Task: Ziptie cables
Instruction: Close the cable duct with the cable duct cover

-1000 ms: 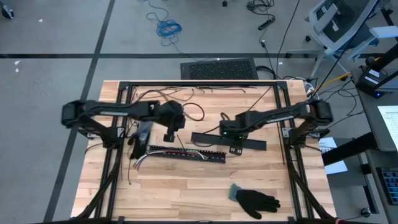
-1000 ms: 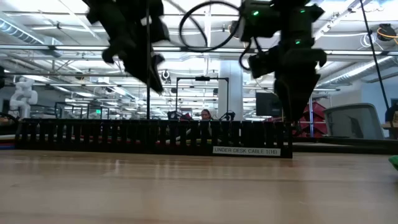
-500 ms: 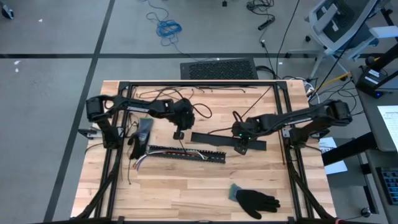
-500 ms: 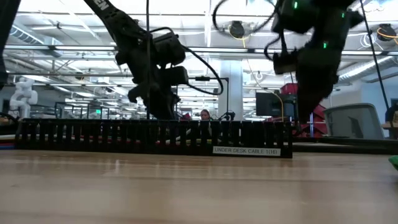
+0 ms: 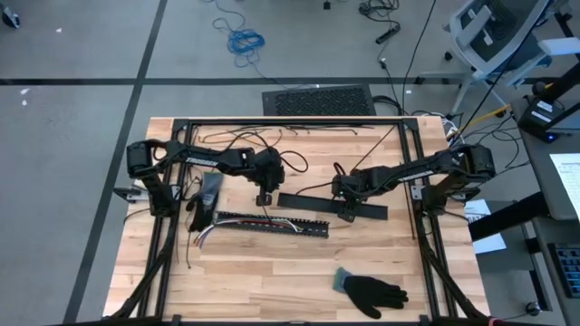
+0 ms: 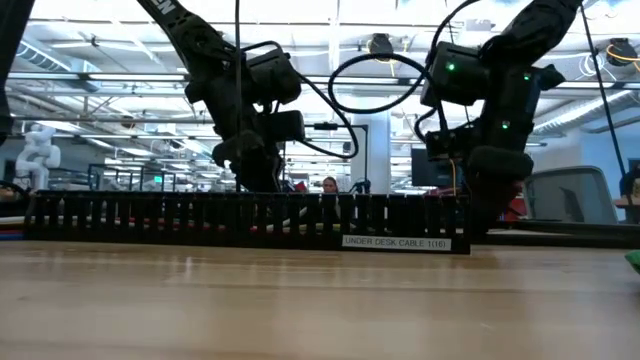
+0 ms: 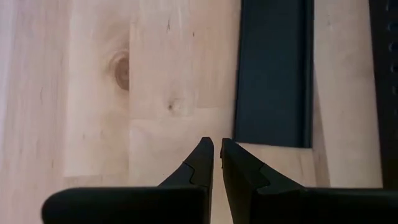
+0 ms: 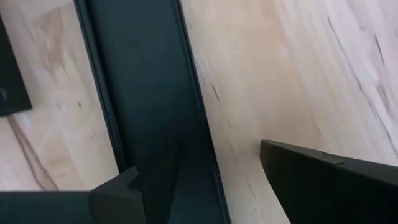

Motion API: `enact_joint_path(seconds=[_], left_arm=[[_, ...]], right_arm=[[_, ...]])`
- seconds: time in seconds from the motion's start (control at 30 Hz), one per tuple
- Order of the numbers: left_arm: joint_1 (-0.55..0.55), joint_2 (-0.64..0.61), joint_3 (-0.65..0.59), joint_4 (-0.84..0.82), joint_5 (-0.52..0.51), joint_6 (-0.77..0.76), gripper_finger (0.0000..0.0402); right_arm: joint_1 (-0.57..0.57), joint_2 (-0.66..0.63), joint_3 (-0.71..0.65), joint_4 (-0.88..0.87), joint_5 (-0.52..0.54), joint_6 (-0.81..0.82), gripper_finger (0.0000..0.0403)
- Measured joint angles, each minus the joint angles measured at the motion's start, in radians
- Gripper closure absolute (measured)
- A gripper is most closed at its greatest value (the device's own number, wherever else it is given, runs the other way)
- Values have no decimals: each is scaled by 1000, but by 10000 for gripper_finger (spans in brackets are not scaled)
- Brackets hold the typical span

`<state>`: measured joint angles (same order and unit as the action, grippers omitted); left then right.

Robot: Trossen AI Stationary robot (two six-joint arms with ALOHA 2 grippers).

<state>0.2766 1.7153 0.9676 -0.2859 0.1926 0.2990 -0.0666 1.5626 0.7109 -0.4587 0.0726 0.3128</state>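
Cables (image 5: 272, 224) lie lengthwise in slotted black strip (image 5: 313, 226), long axis left-right across table (image 5: 272, 290), loose ends fanning off its left end. Left gripper (image 5: 262, 196), fingers pressed together, empty, behind strip. Right gripper (image 5: 347, 214), fingers spread, over flat black cover (image 5: 362, 208)

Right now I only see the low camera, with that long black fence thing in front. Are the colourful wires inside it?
Observer: Yes. From above, the cables run along the slotted strip, and their coloured ends spill out at its left end.
Operator: Is the left arm holding anything?
Observer: No. Its wrist camera shows the left jaws shut on nothing, above the wooden table, next to the end of a flat black strip.
Operator: And the right arm?
Observer: The right jaws are open, hanging over one edge of that same flat strip.
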Motion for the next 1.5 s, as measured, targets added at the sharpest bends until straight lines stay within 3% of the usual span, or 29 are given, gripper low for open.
enact_joint_path(seconds=[0.13, 0.3, 0.4, 0.53, 0.63, 0.83, 1.0, 1.27, 1.5], left_arm=[[-3, 0, 0, 0, -11, -31, 372], [-13, 0, 0, 9, -11, -57, 372], [-13, -1, 0, 19, -12, -58, 372], [-14, -41, 5, 7, -13, -58, 372], [-9, -131, 26, 19, -18, -47, 372], [40, -364, 40, 12, -52, -14, 372], [103, -509, 40, -74, -25, -37, 372], [197, -641, 40, -142, 214, -430, 357], [201, -748, 40, -11, 379, -826, 268]], right_arm=[[0, 51, 6, 26, -1, -16, 219], [6, 97, 11, 65, 11, -38, 373], [8, 90, 11, 71, 35, -16, 396], [0, 10, 4, 32, 25, 24, 402], [1, -63, 15, -92, 17, 47, 403], [22, -166, 87, -222, 132, 57, 403], [56, -205, 195, -219, 213, 37, 402], [95, -209, 390, -218, 316, -52, 402], [103, -216, 448, -285, 322, -121, 402]])
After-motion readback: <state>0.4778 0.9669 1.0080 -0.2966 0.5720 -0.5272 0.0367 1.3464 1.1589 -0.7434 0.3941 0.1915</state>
